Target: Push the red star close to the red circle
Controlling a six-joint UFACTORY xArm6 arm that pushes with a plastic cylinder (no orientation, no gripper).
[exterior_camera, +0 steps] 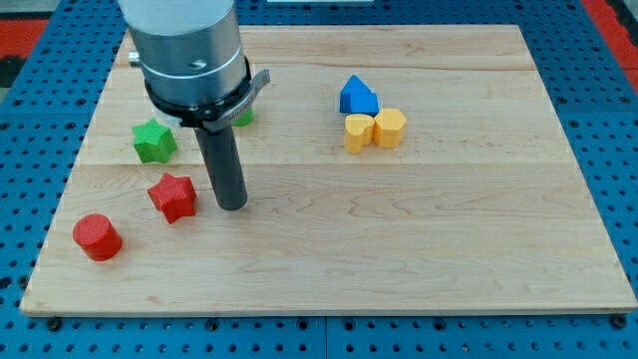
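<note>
On the wooden bench [419, 249], our tip [232, 205] sits just right of the red star [172, 195]; we carry no fingers. The red circle [97, 237] lies lower-left. Next, we likely push leftward and down.

Green star [154, 141] — blue [358, 96], yellow blocks [375, 130]

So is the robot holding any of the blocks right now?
No, nothing is held. My tip only pushes; it stands just to the view's right of the red star, with the red circle farther toward the lower left.
</note>
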